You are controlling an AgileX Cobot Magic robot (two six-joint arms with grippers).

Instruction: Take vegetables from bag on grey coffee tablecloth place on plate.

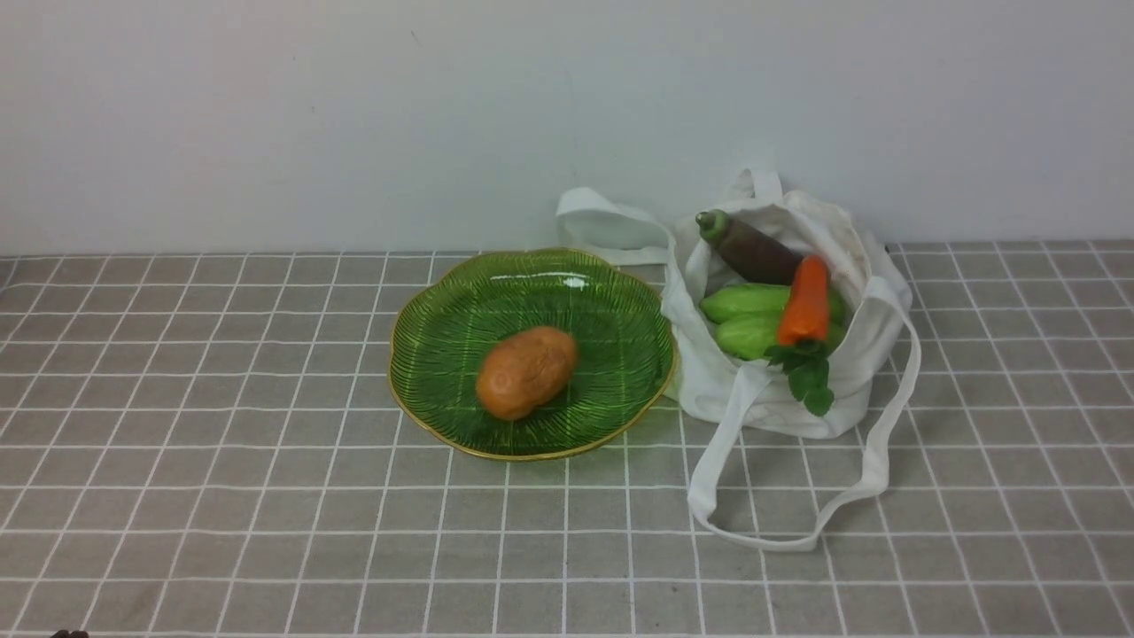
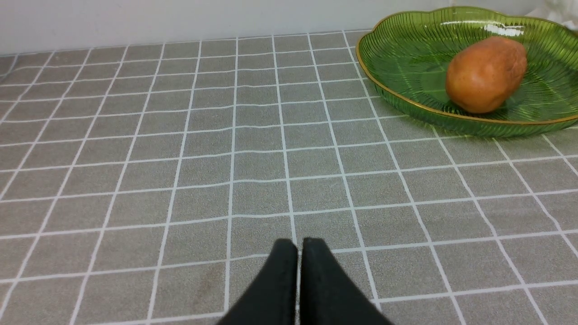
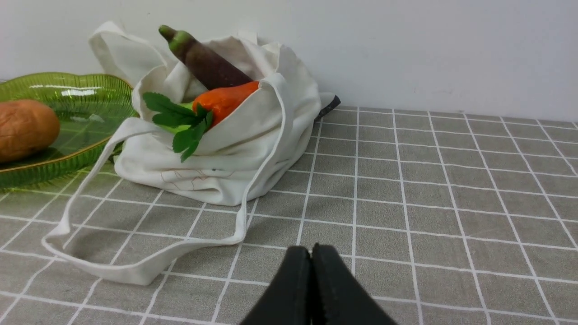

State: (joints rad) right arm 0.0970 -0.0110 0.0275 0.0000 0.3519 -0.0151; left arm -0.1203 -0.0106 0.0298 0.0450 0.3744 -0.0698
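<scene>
Showing most of its load, the bag (image 1: 780,390) sits slumped on the tablecloth (image 1: 221,461) that covers the desk, just right of the plate (image 1: 452,301) and touching its rim; the vegetables show almost whole in the front view, the carrot from tip to leaves. The eggplant (image 1: 753,251) lies tilted, its green stem end pointing up and to the left, toward the wall (image 1: 354,115); the carrot (image 1: 806,303) runs nearly straight toward the camera, leaves (image 1: 811,377) spilling over the bag's near lip; two gourds (image 1: 749,319) lie side by side across the opening, partly covered by the carrot. One strap (image 1: 797,523) loops forward over the cloth, another (image 1: 611,226) flops behind the plate. The potato (image 1: 526,372) rests on the plate, its long axis slanting from near-left to far-right. Neither arm shows in the front view; the left claw (image 2: 299,246) appears only as two dark fingertips pressed together over bare cloth, well apart from the plate; the right claw (image 3: 310,252) is likewise closed and holding nothing, near the forward strap loop.
</scene>
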